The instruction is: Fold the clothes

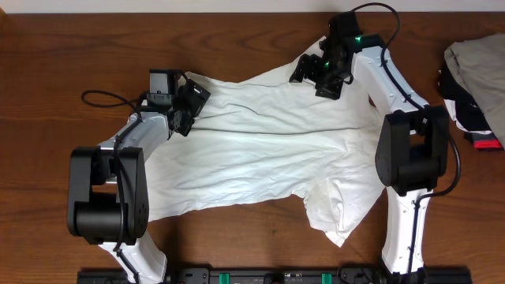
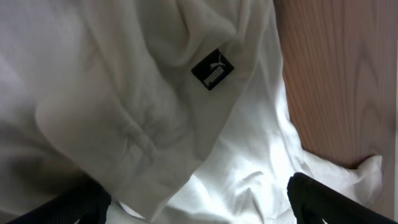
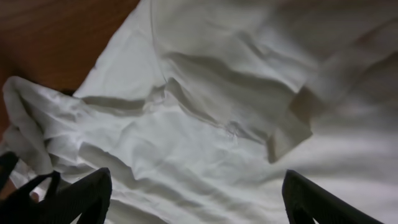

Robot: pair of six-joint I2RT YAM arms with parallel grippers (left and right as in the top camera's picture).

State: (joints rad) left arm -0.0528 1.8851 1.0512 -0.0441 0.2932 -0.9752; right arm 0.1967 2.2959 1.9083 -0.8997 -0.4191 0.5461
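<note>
The white T-shirt (image 1: 260, 150) lies spread and wrinkled across the middle of the wooden table, its lettering hidden. My left gripper (image 1: 188, 106) is open over the shirt's far left corner. The left wrist view shows white cloth (image 2: 155, 106) with a small black Puma tag (image 2: 212, 69) between its spread fingers (image 2: 199, 205). My right gripper (image 1: 319, 72) is open over the shirt's far right corner. The right wrist view shows rumpled white cloth (image 3: 205, 124) between its spread fingers (image 3: 196, 199).
A heap of beige-grey, black and red garments (image 1: 477, 79) lies at the table's right edge. My left arm's black cable (image 1: 106, 99) loops in the air left of the left gripper. Bare wood (image 1: 237, 39) lies beyond the shirt.
</note>
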